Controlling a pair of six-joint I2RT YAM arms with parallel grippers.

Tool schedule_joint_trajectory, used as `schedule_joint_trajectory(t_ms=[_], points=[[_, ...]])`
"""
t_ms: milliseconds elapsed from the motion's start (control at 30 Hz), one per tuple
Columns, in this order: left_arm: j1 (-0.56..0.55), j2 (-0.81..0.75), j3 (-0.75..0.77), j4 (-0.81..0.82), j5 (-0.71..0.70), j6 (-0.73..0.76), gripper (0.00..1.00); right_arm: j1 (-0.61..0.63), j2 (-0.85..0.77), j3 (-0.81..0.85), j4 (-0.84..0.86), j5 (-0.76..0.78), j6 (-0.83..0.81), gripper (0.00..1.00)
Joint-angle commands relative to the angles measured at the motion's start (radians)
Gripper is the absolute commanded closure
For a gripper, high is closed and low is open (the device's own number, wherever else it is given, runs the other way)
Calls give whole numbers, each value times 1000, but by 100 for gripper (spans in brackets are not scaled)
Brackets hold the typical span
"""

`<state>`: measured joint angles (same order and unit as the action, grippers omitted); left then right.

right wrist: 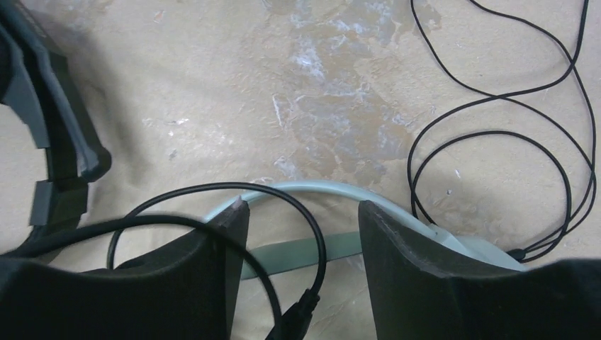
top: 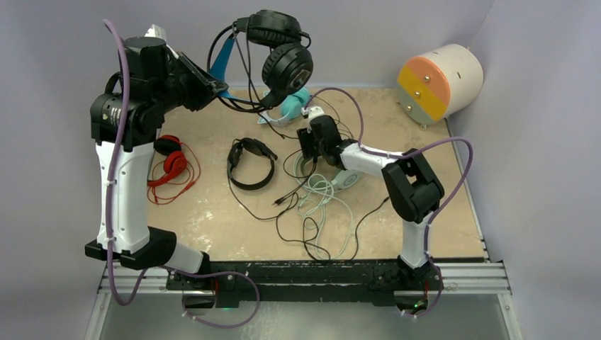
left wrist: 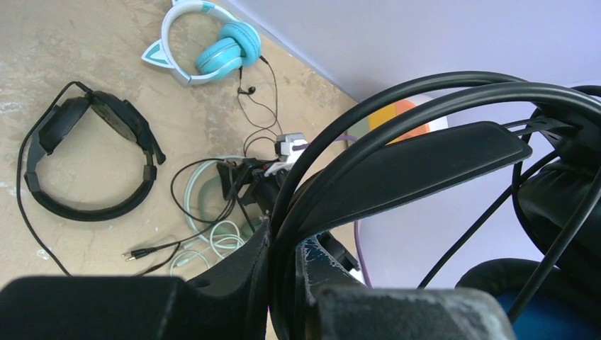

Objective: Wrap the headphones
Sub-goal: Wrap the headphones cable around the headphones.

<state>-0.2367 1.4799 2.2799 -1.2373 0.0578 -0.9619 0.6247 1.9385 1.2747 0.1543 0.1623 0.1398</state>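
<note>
L: my left gripper [left wrist: 283, 283] clamped on black headphones [top: 287, 65], aloft at rear | R: my right gripper [right wrist: 303, 216] spread, black cable [right wrist: 298, 205] looping between fingers [right wrist: 404, 255], mint-green headset [right wrist: 319, 185] directly beneath | right arm nearer

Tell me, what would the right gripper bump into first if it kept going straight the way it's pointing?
Most likely the mint-green headset, whose band curves just past the open right gripper. A black cable loops between its fingers too and might touch first; depth is unclear.
</note>
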Motion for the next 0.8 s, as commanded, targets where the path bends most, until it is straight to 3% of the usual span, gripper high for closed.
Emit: schedule_joint_trajectory(t_ms=[0, 100, 200, 267, 500, 767], points=[[7, -47, 25, 90, 51, -58, 100, -3, 26, 63, 33, -44, -26, 42], [7, -51, 17, 90, 59, -58, 100, -5, 47, 75, 32, -61, -16, 59], [7, -64, 1, 89, 60, -50, 100, -27, 20, 59, 40, -72, 22, 90], [7, -73, -14, 86, 66, -39, 100, -55, -24, 26, 69, -109, 57, 100], [7, -187, -273, 193, 259, 99, 100, -200, -143, 33, 17, -334, 172, 100], [7, -313, -523, 268, 324, 296, 100, -413, -155, 199, -190, -515, 245, 100]])
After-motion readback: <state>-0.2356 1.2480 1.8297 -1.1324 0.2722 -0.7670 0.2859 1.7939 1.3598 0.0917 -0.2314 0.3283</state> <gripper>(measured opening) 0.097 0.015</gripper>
